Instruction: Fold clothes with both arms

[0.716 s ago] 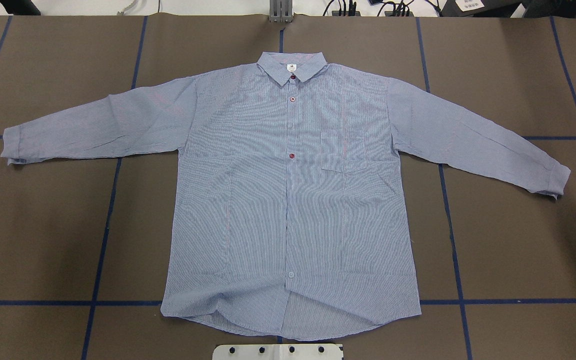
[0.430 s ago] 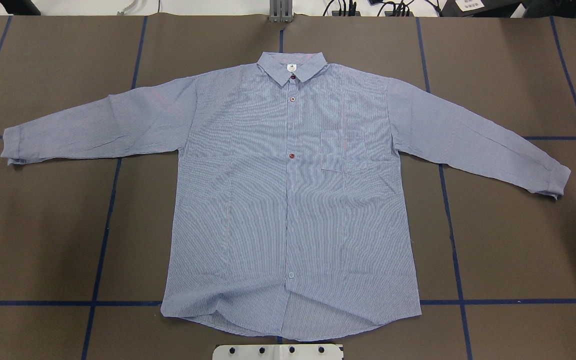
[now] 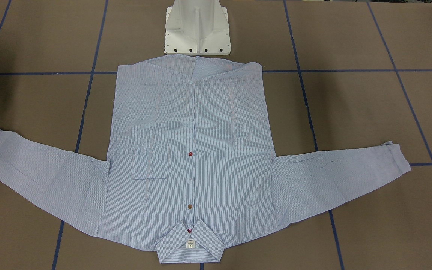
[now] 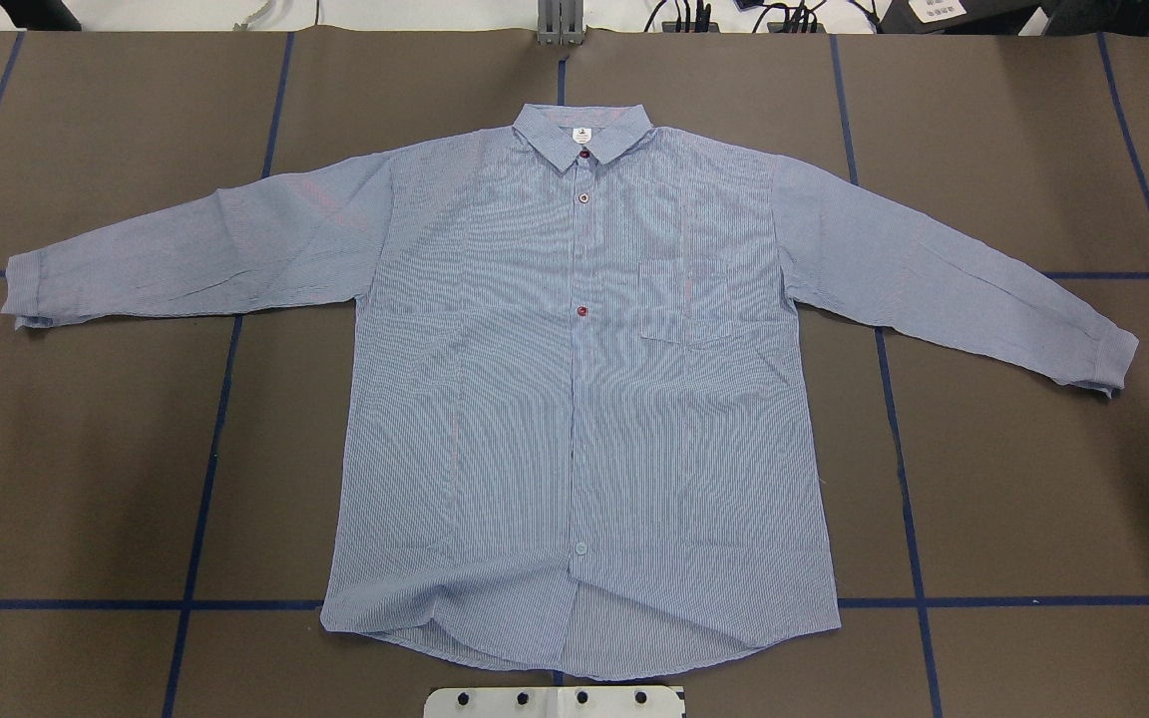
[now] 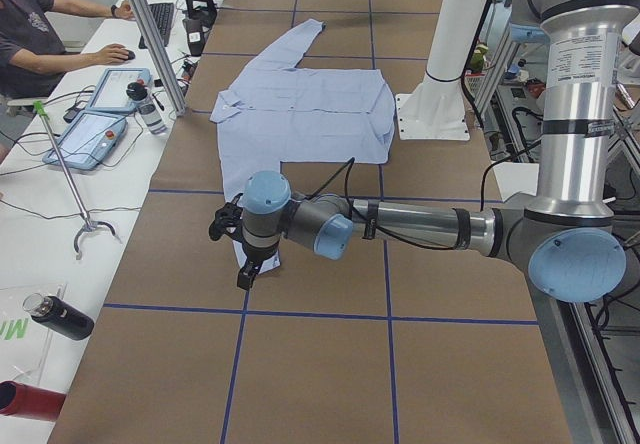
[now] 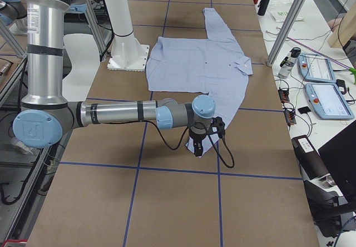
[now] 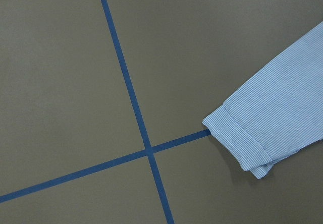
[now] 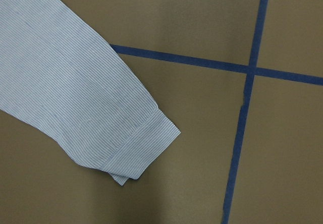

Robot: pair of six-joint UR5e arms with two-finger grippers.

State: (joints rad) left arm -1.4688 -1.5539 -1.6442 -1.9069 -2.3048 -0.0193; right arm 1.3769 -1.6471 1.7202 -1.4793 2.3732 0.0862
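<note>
We see the light blue, finely striped long-sleeved button-up shirt point(image 4: 574, 399) lying flat, front up and unfolded on the brown table cover point(image 4: 86, 449). In the overhead view its collar point(image 4: 582, 135) is at 12 o'clock, the hem at 6, and the sleeves run out toward 9 and 4. The black left gripper point(image 5: 247, 276) hangs near the left cuff point(image 7: 237, 143), and the black right gripper point(image 6: 198, 148) near the right cuff point(image 8: 141, 148). Both show in side views only, and their fingers are apart. Blue tape lines point(image 4: 205, 479) grid the cover.
</note>
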